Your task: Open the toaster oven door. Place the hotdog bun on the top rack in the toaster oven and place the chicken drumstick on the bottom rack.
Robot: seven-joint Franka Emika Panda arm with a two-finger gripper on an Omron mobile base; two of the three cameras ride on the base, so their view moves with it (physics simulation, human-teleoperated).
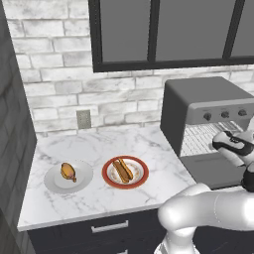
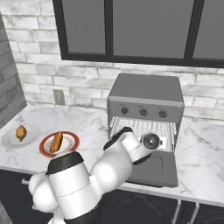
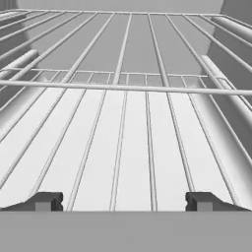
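Observation:
The toaster oven (image 2: 146,94) stands on the counter with its door (image 2: 159,168) folded down flat in front of it. My gripper (image 3: 125,202) is open at the mouth of the cavity, nothing between its fingertips (image 3: 49,201). Silvery rack wires (image 3: 123,147) run away beneath it, crossed by one bar; I cannot tell the top rack from the bottom rack here. The racks also glint inside the cavity (image 1: 203,136). Far to the left, the hotdog bun (image 1: 122,170) lies on a red-rimmed plate (image 1: 141,179) and the chicken drumstick (image 1: 68,171) on a grey plate (image 1: 82,181).
The marble counter (image 1: 99,144) ends at a front edge above dark drawers (image 1: 109,227). A brick wall with an outlet (image 1: 83,119) and a dark-framed window (image 1: 163,30) stand behind. A dark side wall (image 1: 12,139) closes the left end.

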